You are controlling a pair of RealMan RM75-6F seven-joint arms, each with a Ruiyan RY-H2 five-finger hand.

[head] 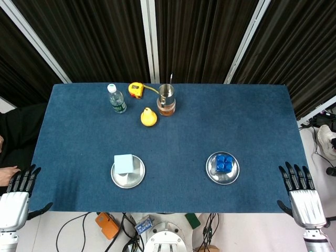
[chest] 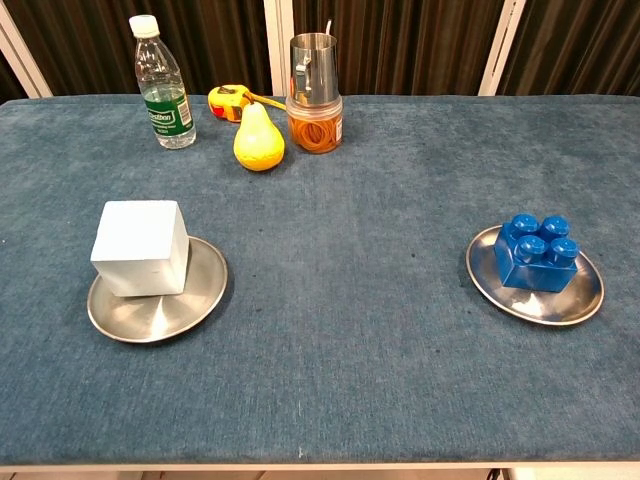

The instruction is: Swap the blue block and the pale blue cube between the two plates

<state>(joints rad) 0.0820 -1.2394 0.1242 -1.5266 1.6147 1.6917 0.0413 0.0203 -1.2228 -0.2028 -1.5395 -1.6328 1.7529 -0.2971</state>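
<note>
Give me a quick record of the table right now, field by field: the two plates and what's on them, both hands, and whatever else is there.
left plate: holds pale blue cube
right plate: holds blue block
left hand: off the table's near left corner, fingers apart, holding nothing
right hand: off the near right corner, fingers apart, holding nothing
far side of table: water bottle, tape measure, yellow pear, metal cup on a jar

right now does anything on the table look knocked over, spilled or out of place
Nothing is spilled or tipped. The one oddity: the pale blue cube sits off-centre on its plate, overhanging the far-left rim. The blue block rests flat on its plate. Bottle, pear and jar stand upright.
</note>
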